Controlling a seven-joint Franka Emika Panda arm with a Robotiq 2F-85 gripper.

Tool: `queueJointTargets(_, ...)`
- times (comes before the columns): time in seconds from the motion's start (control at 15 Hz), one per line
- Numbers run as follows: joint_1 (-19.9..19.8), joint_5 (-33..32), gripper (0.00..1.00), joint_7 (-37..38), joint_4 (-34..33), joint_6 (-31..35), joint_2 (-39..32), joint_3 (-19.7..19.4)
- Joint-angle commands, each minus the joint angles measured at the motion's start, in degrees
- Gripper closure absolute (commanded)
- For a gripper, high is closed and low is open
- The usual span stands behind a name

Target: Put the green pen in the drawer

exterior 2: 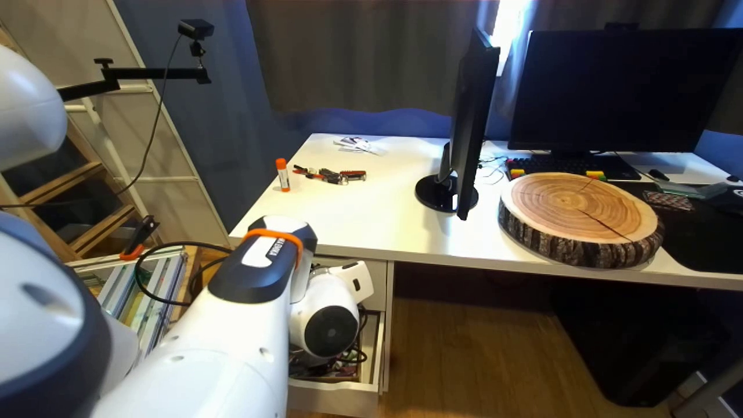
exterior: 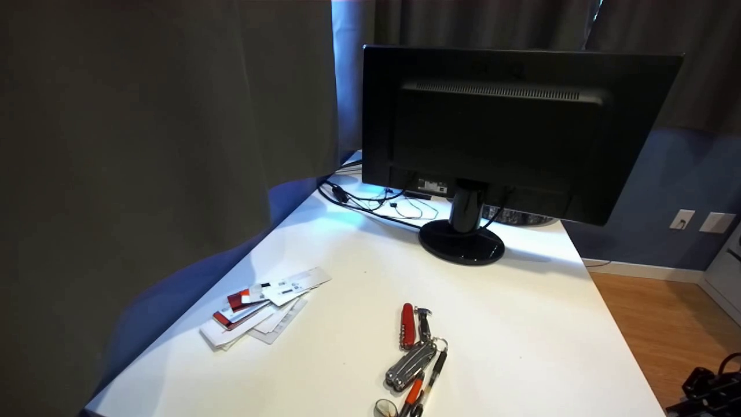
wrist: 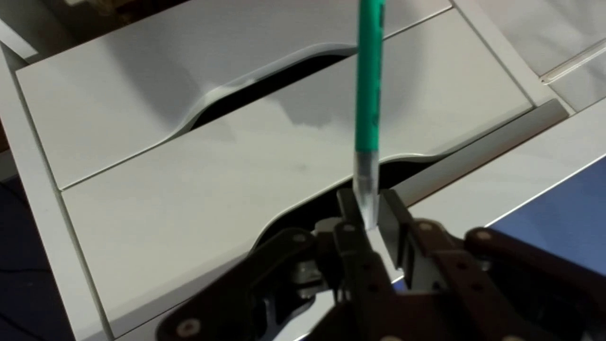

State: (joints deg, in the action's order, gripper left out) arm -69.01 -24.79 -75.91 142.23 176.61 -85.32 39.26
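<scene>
Jaws nearly closed, pinching slim green pen by clear tapered end. In an exterior view, white rectangular drawer open below white flat-topped bench.

arm: aslant | wrist: bent at arm's far end | pincer: clamped, fingers narrowly apart

Green pen with seemingly greyish tip, white drawer

This looks like a home office. A computer monitor and keyboard sit by the white desk's back edge. Curtains hang behind that edge, and an open drawer sticks out under the front edge.
</scene>
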Motion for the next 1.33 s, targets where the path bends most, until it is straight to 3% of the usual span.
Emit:
queueJointTargets(0.0, -0.6, 2.4, 0.52, -2.2, 0.6, -1.6, 0.0, 0.6)
queueJointTargets(0.4, 0.0, 0.2, 0.09, -0.5, 1.0, 0.0, 1.2, 0.3)
queueJointTargets(0.53, 0.1, 0.2, 0.00, 0.2, 2.3, 1.1, 3.1, 0.6)
queueJointTargets(0.93, 2.6, 0.8, 0.00, 5.2, 8.5, 7.9, 12.6, 2.1)
queueJointTargets(1.27, 10.8, 1.8, 0.00, 16.2, 15.2, 16.5, 26.4, 2.2)
